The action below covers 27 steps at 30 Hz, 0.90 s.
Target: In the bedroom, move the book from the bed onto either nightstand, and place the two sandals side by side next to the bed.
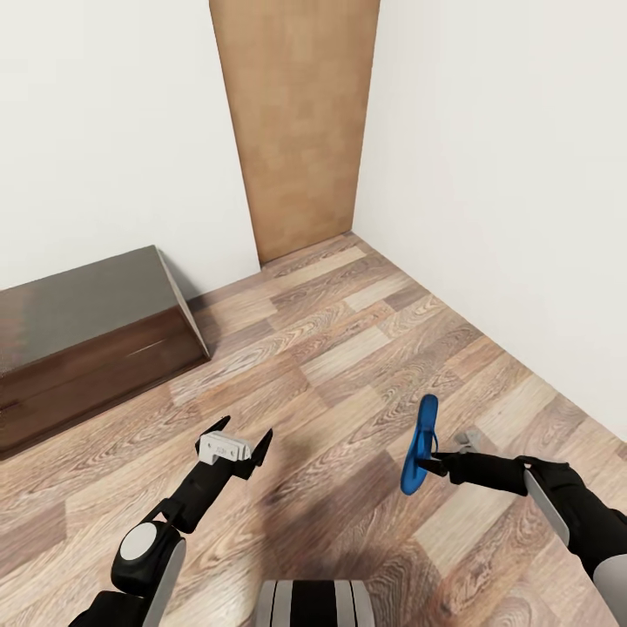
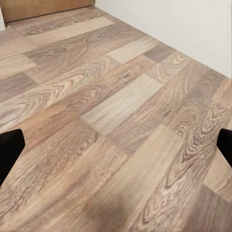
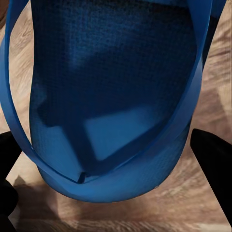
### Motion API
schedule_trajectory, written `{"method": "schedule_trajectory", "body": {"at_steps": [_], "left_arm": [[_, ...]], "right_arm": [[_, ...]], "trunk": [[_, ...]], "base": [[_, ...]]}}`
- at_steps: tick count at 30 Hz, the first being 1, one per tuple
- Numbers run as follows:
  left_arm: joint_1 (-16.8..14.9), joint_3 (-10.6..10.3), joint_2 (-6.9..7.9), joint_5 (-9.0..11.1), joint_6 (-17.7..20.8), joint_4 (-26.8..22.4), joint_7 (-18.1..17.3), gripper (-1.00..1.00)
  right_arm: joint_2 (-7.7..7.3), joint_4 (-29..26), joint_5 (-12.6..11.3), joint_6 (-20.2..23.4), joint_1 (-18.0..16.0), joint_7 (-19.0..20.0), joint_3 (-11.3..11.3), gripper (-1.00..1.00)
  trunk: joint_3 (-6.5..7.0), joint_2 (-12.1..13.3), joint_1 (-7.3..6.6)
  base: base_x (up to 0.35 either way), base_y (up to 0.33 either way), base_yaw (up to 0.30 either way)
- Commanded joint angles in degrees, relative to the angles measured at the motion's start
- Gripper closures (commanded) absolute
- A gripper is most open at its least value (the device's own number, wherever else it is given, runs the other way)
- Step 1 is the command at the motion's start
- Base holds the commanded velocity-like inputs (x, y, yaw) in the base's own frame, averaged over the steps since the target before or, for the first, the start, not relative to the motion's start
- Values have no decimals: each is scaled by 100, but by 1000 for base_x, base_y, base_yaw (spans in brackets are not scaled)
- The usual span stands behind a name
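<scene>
Right hand [image 1: 433, 461] pinching one bright blue flat sandal [image 1: 419, 445] on edge, sole upright, above the grey-brown wood-plank floor [image 1: 348, 348]. Left hand [image 1: 241, 442] spread, empty. Sandal looks light and flexible, thin strap [image 3: 14, 96] floppy; grip across the sole, not the strap. Dark brown wooden cabinet [image 1: 87, 340] against the left wall.

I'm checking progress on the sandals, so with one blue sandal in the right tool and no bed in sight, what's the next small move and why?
Probably turn the base to look for the bed. The right tool is shut on one blue sandal, held on edge above the wood floor; ahead are a wooden door, white walls and a dark cabinet. The left tool is open.
</scene>
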Motion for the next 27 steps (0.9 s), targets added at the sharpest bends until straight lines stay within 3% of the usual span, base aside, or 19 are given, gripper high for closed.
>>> {"method": "schedule_trajectory", "body": {"at_steps": [1, 5, 11, 27], "left_arm": [[-2, 5, -3, 16, 42, -8, -25, -100], [-2, 0, -7, 20, 45, 64, -25, -100], [-2, -9, -20, 21, 39, 121, -25, -100], [-2, -9, -21, 31, 48, 138, -34, -100]], "right_arm": [[-7, -1, -48, 45, -2, -8, 19, 100], [-25, -19, -44, 59, -2, -8, 7, 100], [-189, -34, -55, 78, -2, 0, 5, 100], [-209, -28, -50, 83, -2, -4, 7, 100]], "trunk": [[19, 0, -3], [107, 5, -13], [240, 13, -29], [595, 35, -70]], "base": [[0, 0, 0], [0, 0, 0], [0, 0, 0], [0, 0, 0]]}}
